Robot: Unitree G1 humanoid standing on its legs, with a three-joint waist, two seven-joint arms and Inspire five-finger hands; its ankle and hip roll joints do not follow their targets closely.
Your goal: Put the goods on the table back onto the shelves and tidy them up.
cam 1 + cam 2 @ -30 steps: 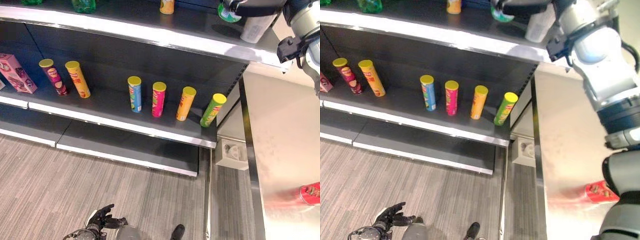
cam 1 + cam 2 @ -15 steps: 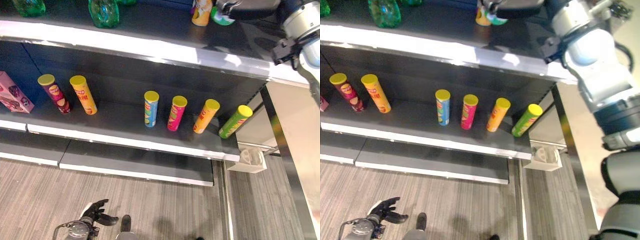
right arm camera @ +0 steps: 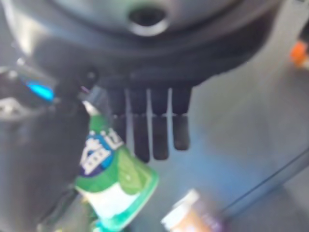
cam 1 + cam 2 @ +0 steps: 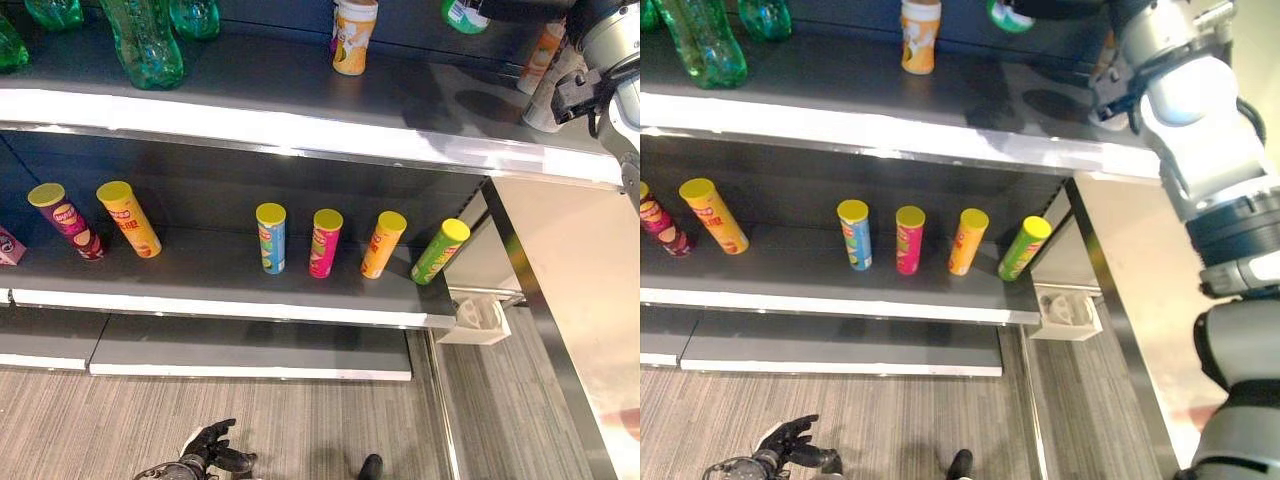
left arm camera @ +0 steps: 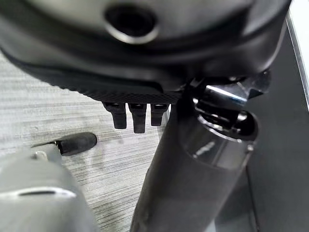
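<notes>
Dark shelving is seen in tiers: tube cans (image 4: 271, 238) are ranged on the middle shelf (image 4: 220, 300), green bottles (image 4: 143, 42) on the top shelf (image 4: 300, 125). Above that top shelf a green-and-white cup (image 3: 113, 188) is held in the right hand (image 3: 149, 128) — thumb and fingers closed against it. Low by the floor, the left hand (image 4: 212, 452) is noted, fingers spread.

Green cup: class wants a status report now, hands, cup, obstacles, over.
Right robot hand shut on green cup, above top shelf. Left robot hand open, low over floor. Orange cup stands nearby on the shelf.
</notes>
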